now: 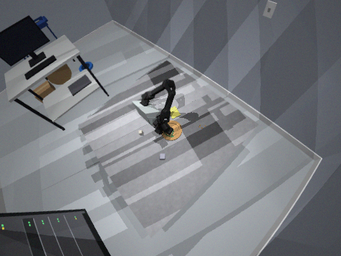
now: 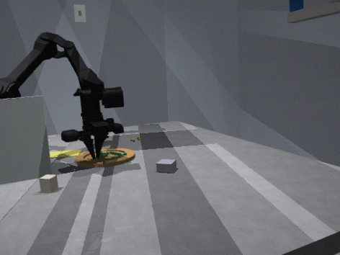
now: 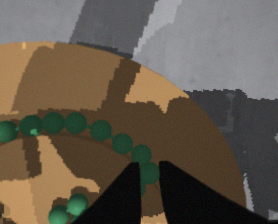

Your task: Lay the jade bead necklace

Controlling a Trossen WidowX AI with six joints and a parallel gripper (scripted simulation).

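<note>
Seating the strand turns on guiding its curve from the fingertips: in the wrist view the jade bead necklace (image 1: 172, 134) (image 2: 117, 153) (image 3: 76, 122) arcs up and left from them, with more beads inside that curve. It lies on the round bead board (image 1: 180, 129) (image 2: 126, 161) (image 3: 165, 125), well apart from the desk (image 1: 66, 48), beyond its right-hand corner from above. The gripper (image 1: 170, 131) (image 2: 96, 158) (image 3: 148, 170) stands narrow, apparently pinching a bead; groove contact is unclear.

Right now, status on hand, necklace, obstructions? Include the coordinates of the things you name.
Hand (image 1: 167, 132) (image 2: 96, 158) (image 3: 148, 170) shut on bead necklace (image 1: 172, 135) (image 2: 117, 153) (image 3: 76, 122). Necklace over round board (image 1: 179, 130) (image 2: 131, 156) (image 3: 200, 145), some beads further inward. Lilac block (image 1: 162, 157) (image 2: 166, 166) off board, not in the way.
</note>
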